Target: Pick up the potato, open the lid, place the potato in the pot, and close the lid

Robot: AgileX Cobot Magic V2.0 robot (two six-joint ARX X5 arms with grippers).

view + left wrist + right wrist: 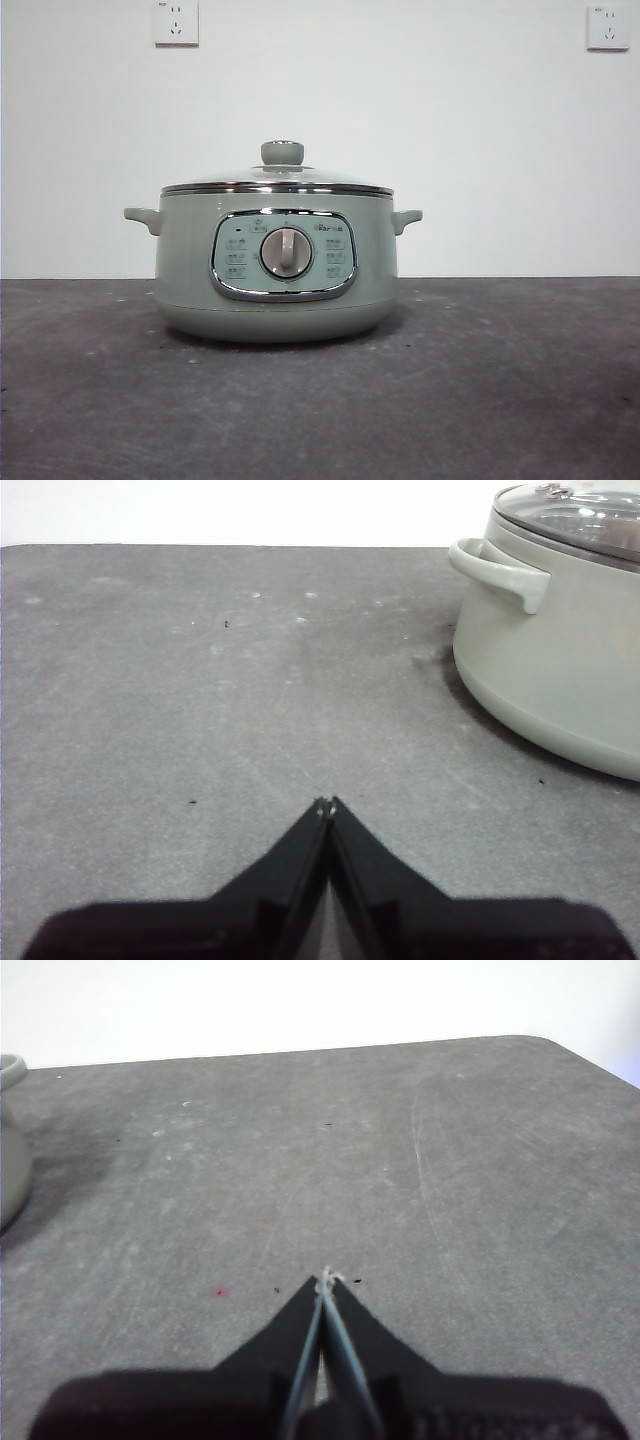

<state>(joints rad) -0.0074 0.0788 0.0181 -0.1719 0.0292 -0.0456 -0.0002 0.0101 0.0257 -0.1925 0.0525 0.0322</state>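
The pot [275, 262] sits mid-counter [520, 400], the lid [277, 183] seated on it; no potato shows. The left tool [327, 803] and right tool [326, 1277] hover pinched together, empty. The glass lid looks breakable and slick; its knob [282, 152] offers the surest hold.

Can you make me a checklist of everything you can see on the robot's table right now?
Surface: dark grey table, scuffed, with pale specks.
Job's things: pot stands upright mid-table; lid sits closed on it; potato not seen in any view.
Clutter: nothing seen.
Grippers: left gripper shut, empty, beside the pot; right gripper shut, empty, on the pot's other side.
Cables: nothing seen.
Surroundings: white wall with two sockets.
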